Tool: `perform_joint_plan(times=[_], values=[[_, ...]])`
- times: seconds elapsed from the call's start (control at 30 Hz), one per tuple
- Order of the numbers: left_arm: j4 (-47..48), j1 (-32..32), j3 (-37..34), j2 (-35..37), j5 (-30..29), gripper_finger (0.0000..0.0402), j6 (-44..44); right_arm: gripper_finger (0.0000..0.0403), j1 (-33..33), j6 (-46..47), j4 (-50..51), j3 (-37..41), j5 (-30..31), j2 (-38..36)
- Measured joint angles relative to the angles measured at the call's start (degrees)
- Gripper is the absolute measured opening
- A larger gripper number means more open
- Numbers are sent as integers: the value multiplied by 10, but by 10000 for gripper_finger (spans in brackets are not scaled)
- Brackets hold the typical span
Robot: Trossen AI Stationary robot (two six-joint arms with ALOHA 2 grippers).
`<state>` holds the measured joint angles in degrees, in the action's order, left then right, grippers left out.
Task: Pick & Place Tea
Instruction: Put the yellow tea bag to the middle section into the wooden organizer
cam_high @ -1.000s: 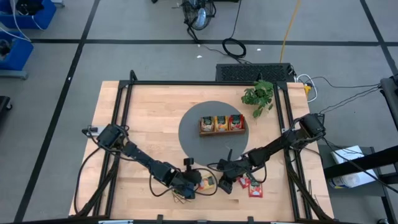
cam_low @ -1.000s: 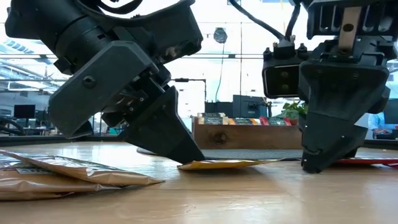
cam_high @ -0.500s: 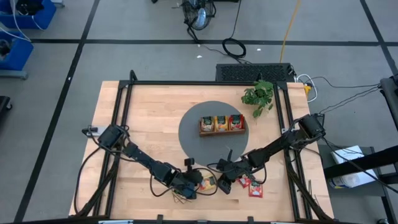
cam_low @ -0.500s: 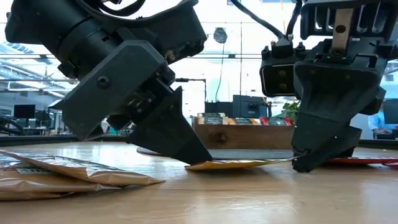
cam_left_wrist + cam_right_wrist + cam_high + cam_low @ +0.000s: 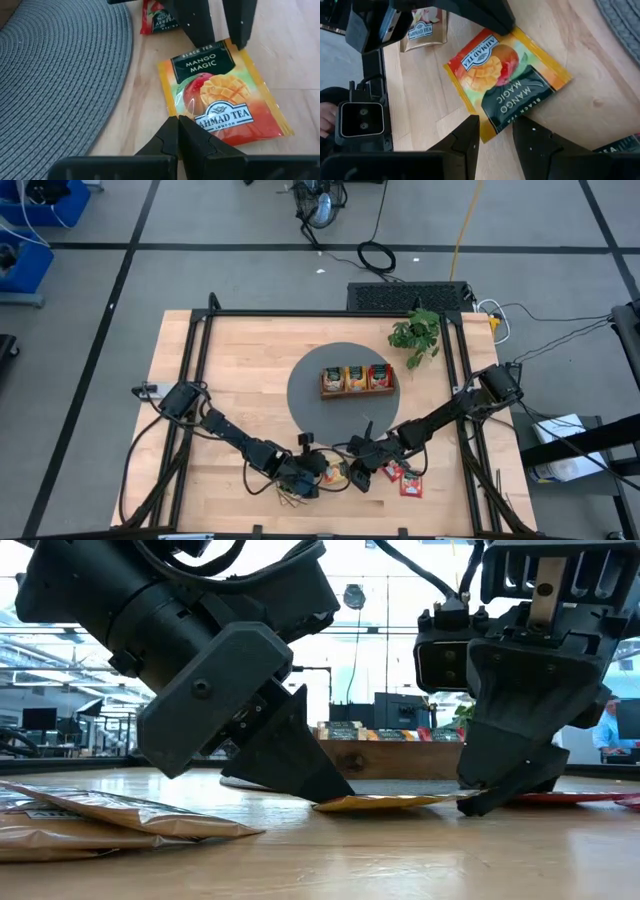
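Two tools at work: left tool (image 5: 322,474) and right tool (image 5: 358,473), facing each other at the near edge of the table (image 5: 240,370), with one sachet between them.
Sachet place: orange mango tea sachet (image 5: 222,97) lies flat on the wood, just near of the round grey mat (image 5: 300,395), near the table's near edge.
Sachet axis: long axis runs roughly left to right between the two tools; its dark band with the flavour name is toward the right tool, its brand end toward the left tool.
Sachet look: orange and green, with a mango picture, a dark band and white lettering; yellow borders, flat, slightly puffed in the low view (image 5: 385,803).
Left tool state: fingers (image 5: 172,137) pressed together, tips resting at the sachet's brand-end edge, nothing held.
Right tool state: fingers (image 5: 465,135) a little apart, tips on either side of the sachet's dark-band corner, not gripping it.
Around: red sachets (image 5: 405,478) lie just right of the right tool; tan sachets (image 5: 120,812) lie near and left of the left tool.
Farther off: wooden tray (image 5: 357,392) with sachets sits on the mat, well apart; green plant (image 5: 418,332) at the far right.
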<state>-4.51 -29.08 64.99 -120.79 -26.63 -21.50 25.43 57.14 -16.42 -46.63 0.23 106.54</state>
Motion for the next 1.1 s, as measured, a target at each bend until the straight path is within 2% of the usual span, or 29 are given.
perform_joint_plan(times=[0.3, 0.57, 0.73, 0.9, 1.1], values=[[-2, 1, 0, 0, -2, 21, 3, 100, -2, -34, -12, 0, 7, 0], [-4, -4, 0, 0, -4, 21, 28, 8, -3, -91, -13, 1, 23, 0], [4, -11, 0, 10, -4, 21, 49, 7, -2, -108, -17, 1, 26, 0], [45, -26, -2, 54, -6, 21, 61, 3, -1, -137, -15, 2, 25, -17], [88, -57, 0, 107, -74, 21, 63, 1, -1, -164, 4, 2, 27, -55]])
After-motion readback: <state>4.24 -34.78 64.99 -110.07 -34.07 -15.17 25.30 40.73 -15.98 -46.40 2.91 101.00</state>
